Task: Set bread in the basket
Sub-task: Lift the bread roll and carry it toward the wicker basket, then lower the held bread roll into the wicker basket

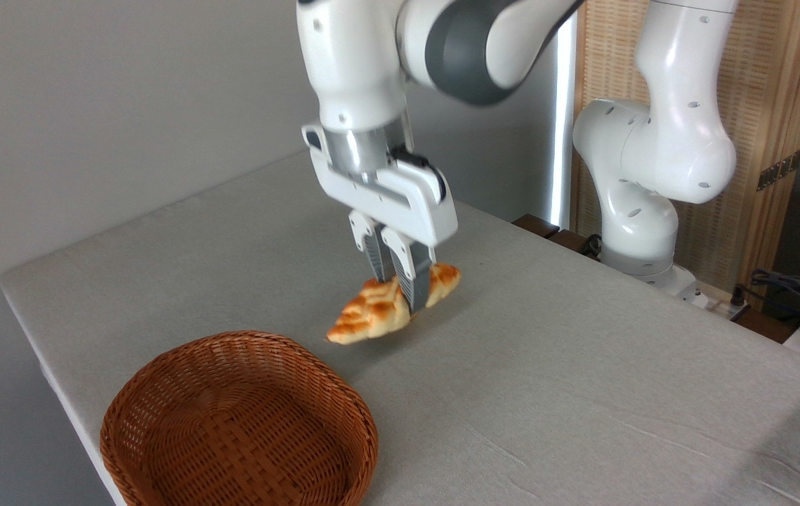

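Bread (pixel 371 316) hangs in the air in front of you, pinched in the gripper (pixel 400 295). You can see the two fingers (pixel 414 281) close together, squeezing the loaf near its middle. The loaf is golden orange with pale lines across it. It tilts, so its pointed end dips down to the left and its thick end sticks up to the right, past the fingers. It does not touch the desk (pixel 582 393). You can see a soft shadow of it on the grey cloth below. The basket (pixel 161 393) sits on the desk at the lower left, near the front corner. It is round, brown and woven, and you can see right down to its bottom. The bread is up and to the right of the basket, not over it, and the pointed tip is the part nearest the rim. The white arm (pixel 357 63) comes down from the top of the view to the gripper. Its base (pixel 645 211) stands at the far right edge of the desk. Behind the base you can see a wooden screen (pixel 772 105), and a grey wall (pixel 90 105) runs along the back on the left.
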{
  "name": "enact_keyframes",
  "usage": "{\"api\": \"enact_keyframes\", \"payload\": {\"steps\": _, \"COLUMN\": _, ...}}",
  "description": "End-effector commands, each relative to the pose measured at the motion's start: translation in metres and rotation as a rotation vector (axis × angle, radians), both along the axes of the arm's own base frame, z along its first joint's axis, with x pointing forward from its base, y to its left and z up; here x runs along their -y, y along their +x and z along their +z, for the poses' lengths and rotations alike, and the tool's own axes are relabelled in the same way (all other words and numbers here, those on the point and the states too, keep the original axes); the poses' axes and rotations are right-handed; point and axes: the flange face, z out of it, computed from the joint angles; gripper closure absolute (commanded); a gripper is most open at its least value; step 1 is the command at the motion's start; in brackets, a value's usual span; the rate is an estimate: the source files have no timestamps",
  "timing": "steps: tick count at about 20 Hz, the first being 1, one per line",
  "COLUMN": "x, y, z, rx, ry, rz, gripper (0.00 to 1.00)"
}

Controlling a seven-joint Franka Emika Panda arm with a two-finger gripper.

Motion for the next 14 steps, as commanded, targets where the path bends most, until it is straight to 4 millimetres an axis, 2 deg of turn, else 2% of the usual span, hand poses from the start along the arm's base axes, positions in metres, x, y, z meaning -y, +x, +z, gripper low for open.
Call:
{"api": "enact_keyframes", "payload": {"steps": 1, "x": 0.004, "y": 0.038, "z": 0.031, "rx": 0.040, "ry": -0.051, "rz": -0.001, "gripper": 0.69}}
{"api": "enact_keyframes", "payload": {"steps": 4, "x": 0.012, "y": 0.086, "z": 0.052, "rx": 0.092, "ry": -0.113, "rz": 0.027, "gripper": 0.69}}
{"api": "enact_keyframes", "payload": {"steps": 7, "x": 0.029, "y": 0.130, "z": 0.055, "rx": 0.153, "ry": -0.103, "rz": -0.010, "gripper": 0.69}}
{"api": "enact_keyframes", "payload": {"steps": 9, "x": 0.046, "y": 0.150, "z": 0.047, "rx": 0.236, "ry": -0.098, "rz": -0.031, "gripper": 0.69}}
{"api": "enact_keyframes", "payload": {"steps": 11, "x": 0.048, "y": 0.160, "z": 0.037, "rx": 0.272, "ry": -0.078, "rz": -0.045, "gripper": 0.69}}
{"api": "enact_keyframes", "payload": {"steps": 14, "x": 0.050, "y": 0.170, "z": 0.009, "rx": 0.244, "ry": -0.027, "rz": -0.069, "gripper": 0.66}}
